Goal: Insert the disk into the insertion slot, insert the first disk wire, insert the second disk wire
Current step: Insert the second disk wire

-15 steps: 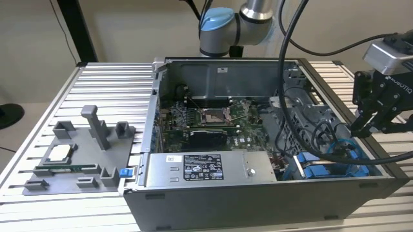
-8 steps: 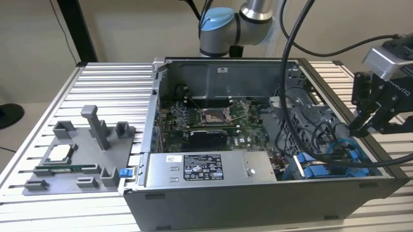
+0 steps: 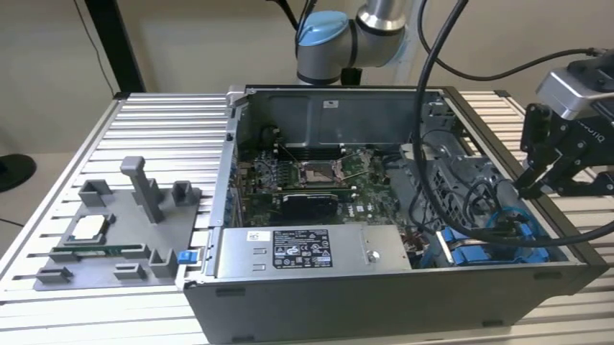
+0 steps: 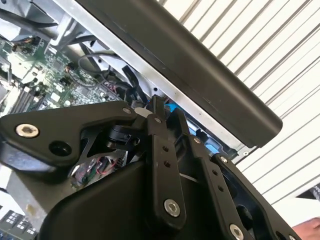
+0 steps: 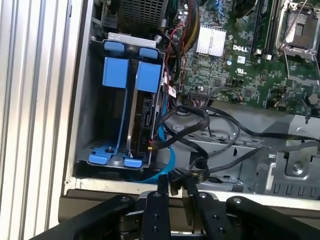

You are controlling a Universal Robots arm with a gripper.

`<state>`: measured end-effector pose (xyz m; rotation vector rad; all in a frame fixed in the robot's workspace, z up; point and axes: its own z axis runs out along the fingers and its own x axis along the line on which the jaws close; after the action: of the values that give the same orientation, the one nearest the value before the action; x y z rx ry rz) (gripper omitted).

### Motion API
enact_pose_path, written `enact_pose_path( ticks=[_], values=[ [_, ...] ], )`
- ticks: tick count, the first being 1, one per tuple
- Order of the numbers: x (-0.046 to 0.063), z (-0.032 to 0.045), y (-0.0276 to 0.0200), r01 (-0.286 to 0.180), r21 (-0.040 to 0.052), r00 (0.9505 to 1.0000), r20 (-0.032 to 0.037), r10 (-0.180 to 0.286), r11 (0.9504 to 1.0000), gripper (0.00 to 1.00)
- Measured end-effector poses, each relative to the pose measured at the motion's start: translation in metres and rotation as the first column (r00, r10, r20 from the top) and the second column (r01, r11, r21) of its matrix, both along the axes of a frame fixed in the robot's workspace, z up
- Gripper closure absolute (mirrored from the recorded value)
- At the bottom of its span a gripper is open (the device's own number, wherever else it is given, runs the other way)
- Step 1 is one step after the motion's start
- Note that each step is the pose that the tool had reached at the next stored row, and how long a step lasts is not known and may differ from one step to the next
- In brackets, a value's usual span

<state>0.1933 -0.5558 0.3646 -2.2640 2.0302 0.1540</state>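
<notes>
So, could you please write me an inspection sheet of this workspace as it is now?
Surface: ribbed aluminium table carries the open computer case.
Job's things: disk in its blue caddy stands in the drive bay.
Clutter: grey fixture tray with small parts, at the exterior view's left of the case.
Gripper: gripper sits over the case rim beside the drive bay.
Cables: thick black cables sweep across the open case; a blue cable loops beside the bay.
Surroundings: plain wall and a black post behind the table.
</notes>
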Motion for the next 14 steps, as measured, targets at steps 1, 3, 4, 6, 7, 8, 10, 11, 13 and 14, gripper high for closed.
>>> enact_pose_path(
  ticks=[1, 3, 4, 6, 7, 8, 10, 11, 13, 14],
  values=[
    [0.0, 0.0, 0.0, 0.005, 0.0071, 1.0, 0.0, -0.005, 1.0, 0.0],
    [0.0, 0.0, -0.0003, 0.013, 0.0125, 0.9999, -0.0001, -0.013, 0.9998, 1.0],
    [0.0, 0.0, -0.0005, 0.017, 0.0132, 0.9999, -0.0001, -0.017, 0.9998, 1.0],
    [0.0, 0.0, -0.001, 0.022, 0.0136, 0.9998, -0.0001, -0.022, 0.9997, 1.0],
    [0.0, -0.0001, -0.0014, 0.023, 0.0141, 0.9997, -0.0004, -0.023, 0.9996, 1.0],
    [-0.0001, 0.0002, -0.0018, 0.024, 0.015, 0.9997, -0.0007, -0.024, 0.9996, 1.0],
    [-0.0007, 0.0028, -0.0028, 0.025, 0.0188, 0.9997, -0.0018, -0.025, 0.9995, 1.0],
    [-0.0013, 0.0045, -0.0031, 0.025, 0.0207, 0.9997, -0.0021, -0.025, 0.9995, 1.0],
    [-0.0031, 0.0083, -0.004, 0.025, 0.0234, 0.9997, -0.0022, -0.025, 0.9994, 1.0],
    [-0.0041, 0.0099, -0.0043, 0.025, 0.024, 0.9997, -0.0023, -0.025, 0.9994, 1.0]
  ],
)
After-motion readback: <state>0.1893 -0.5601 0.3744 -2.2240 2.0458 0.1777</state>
